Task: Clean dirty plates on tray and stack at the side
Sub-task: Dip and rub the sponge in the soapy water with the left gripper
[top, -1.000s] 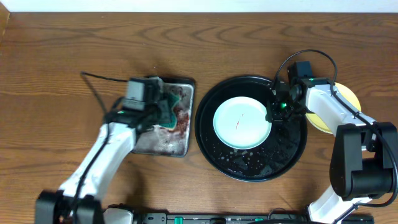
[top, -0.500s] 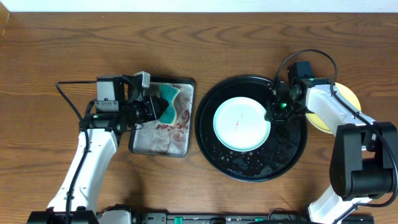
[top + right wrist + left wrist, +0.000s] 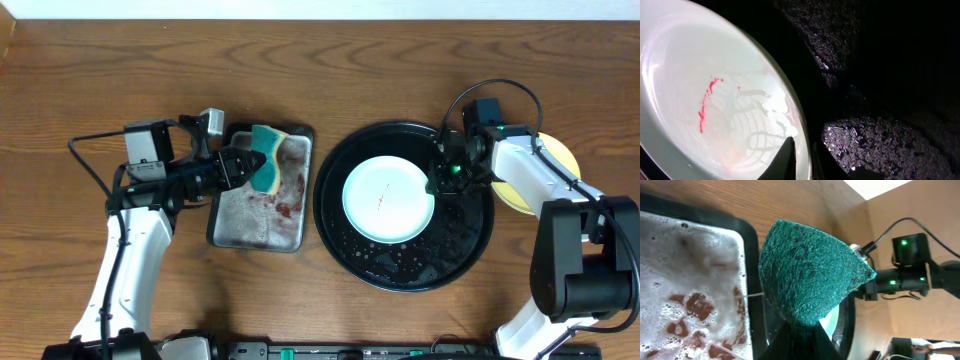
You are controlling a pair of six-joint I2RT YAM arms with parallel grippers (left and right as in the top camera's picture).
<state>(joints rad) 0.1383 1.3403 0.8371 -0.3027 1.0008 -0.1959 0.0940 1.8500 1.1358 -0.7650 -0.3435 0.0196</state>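
Note:
A pale mint plate [image 3: 388, 197] with a thin red smear lies in the black round tray [image 3: 405, 270]. My right gripper [image 3: 438, 183] is shut on its right rim. In the right wrist view one finger lies on the plate [image 3: 715, 100] and the other outside the rim, with the gripper [image 3: 802, 150] pinching it. A yellow plate [image 3: 557, 158] sits on the table right of the tray, partly hidden by the right arm. My left gripper [image 3: 243, 167] is shut on a green-and-yellow sponge [image 3: 266, 166], held above the grey pan's top edge. The sponge [image 3: 810, 275] fills the middle of the left wrist view.
The rectangular grey metal pan [image 3: 222, 236] left of the tray holds foam with reddish stains. Wet suds speckle the tray floor [image 3: 880, 75]. A black cable [image 3: 85, 160] loops from the left arm over the table.
The left arm has lifted the sponge higher and turned it. The right arm and the plate have stayed put.

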